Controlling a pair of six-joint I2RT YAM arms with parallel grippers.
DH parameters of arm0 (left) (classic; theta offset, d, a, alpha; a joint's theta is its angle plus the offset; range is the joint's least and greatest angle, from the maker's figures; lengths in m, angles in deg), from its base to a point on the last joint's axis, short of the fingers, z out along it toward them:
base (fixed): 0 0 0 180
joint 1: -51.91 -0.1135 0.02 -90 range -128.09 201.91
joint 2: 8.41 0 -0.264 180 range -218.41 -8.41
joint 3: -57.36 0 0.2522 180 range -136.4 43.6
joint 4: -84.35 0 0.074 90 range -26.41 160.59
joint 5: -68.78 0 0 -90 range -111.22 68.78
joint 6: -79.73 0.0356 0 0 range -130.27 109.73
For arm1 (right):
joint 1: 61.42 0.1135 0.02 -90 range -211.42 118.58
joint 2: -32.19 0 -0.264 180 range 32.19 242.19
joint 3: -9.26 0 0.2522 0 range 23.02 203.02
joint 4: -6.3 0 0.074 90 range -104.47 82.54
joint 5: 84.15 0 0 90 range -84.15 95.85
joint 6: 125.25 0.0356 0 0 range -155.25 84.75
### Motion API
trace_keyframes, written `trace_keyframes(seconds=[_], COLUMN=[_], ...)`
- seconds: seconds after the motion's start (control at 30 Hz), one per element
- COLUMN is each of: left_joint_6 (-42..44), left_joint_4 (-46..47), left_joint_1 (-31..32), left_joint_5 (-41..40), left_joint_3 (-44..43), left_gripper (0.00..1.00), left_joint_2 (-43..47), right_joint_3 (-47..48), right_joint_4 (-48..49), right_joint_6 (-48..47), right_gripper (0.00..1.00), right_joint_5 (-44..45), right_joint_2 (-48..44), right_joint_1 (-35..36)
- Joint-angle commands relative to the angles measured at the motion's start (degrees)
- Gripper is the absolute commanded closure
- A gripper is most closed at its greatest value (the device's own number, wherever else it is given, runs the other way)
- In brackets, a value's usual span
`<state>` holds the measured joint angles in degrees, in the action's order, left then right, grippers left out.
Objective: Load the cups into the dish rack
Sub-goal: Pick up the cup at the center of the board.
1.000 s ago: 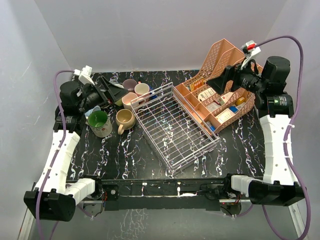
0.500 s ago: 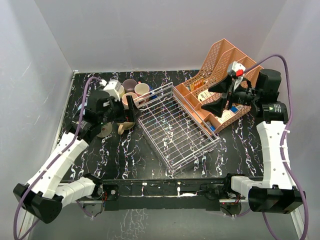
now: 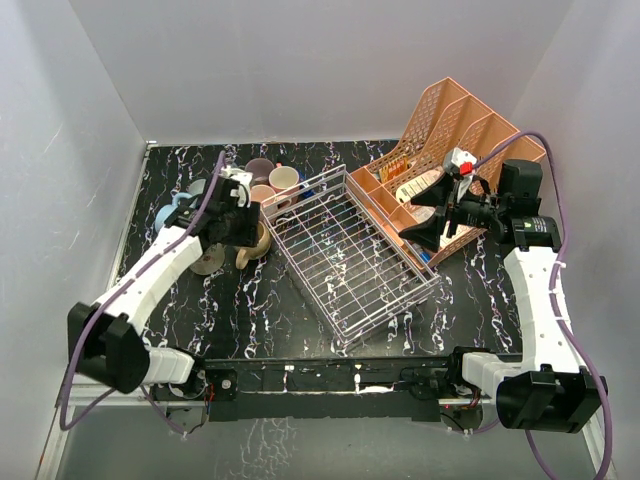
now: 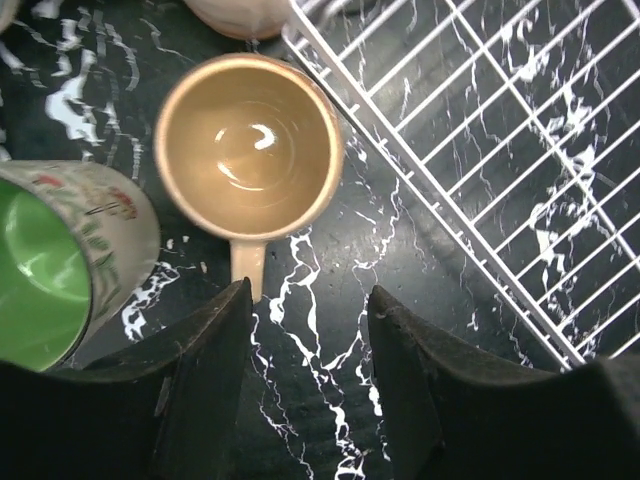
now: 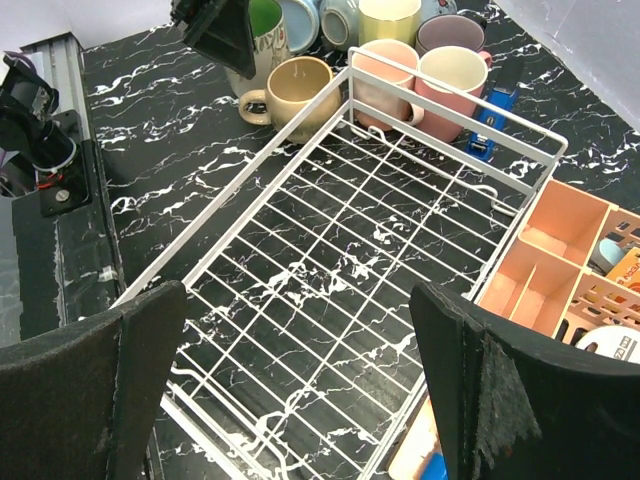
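Left wrist view: the left hand [image 4: 308, 298] hangs over the bench [image 4: 318, 420], its fingers apart and holding nothing. The handle of the tan cup [image 4: 248, 145] points into the gap between them.
Tan cup: upright, mouth up, on the bench just outside the edge wire of the dish rack [image 4: 470, 160]. The green-lined cup [image 4: 55, 270] stands just beside it on the other side; whether the two touch I cannot tell.
Right hand [image 5: 300, 320]: fingers wide apart and empty, hovering above the orange organizer beside the rack.
Dish rack: mid-bench, with no cup in it yet. The pink cup [image 5: 385, 80] and the mauve cup [image 5: 452, 72] stand outside it, against its far wall.
Risk, grip: if the left fingers close on the thin handle alone, the glazed cup would probably swing or slip out as it lifts. A rim-and-wall pinch looks safer.
Risk, neighbour: one finger sits close to the green-lined cup, so a descent off line could nudge or tip it.
Risk, rim: the rack wall is right beside the tan cup, and a low carry could catch the wire and drag the rack.
Risk, arms: the right hand is just beside the space over the rack, so a cup carried in there could meet it.
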<state>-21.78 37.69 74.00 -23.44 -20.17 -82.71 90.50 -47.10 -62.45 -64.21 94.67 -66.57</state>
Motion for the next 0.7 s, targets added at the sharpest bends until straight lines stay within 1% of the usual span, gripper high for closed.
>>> trace_keyframes(seconds=[0.0,0.1,0.27,0.37,0.5,0.6,0.67], left_joint_6=[6.89,8.55,9.33,9.46,9.45,9.23,9.10], left_joint_4=[-1.05,-3.09,-2.65,-2.85,-2.50,-2.49,-2.78], left_joint_1=[-0.38,-0.79,-1.36,-1.75,-2.32,-2.69,-2.96], left_joint_5=[7.37,6.99,9.66,10.31,13.25,14.83,15.28], left_joint_3=[-4.48,-7.27,-9.07,-10.58,-12.01,-12.00,-11.55], left_gripper=[0.52,0.53,0.50,0.50,0.55,0.62,0.68], left_joint_2=[-5.86,-9.98,-14.19,-17.04,-19.97,-21.50,-22.20], right_joint_3=[-1.14,-1.80,-1.92,-2.17,-2.35,-2.53,-2.59], right_joint_4=[4.11,4.55,4.99,5.56,5.71,5.71,5.71], right_joint_6=[-0.97,-0.74,-0.13,0.49,0.84,0.83,0.90], right_gripper=[0.01,0.00,0.01,0.01,0.01,0.01,0.00], right_joint_5=[-0.79,-1.30,-1.71,-1.98,-1.94,-1.91,-1.98], right_joint_2=[-0.89,-0.97,-0.58,-0.44,-0.51,-0.63,-0.54], right_joint_1=[-0.41,-0.45,-0.48,-0.53,-0.57,-0.80,-0.90])
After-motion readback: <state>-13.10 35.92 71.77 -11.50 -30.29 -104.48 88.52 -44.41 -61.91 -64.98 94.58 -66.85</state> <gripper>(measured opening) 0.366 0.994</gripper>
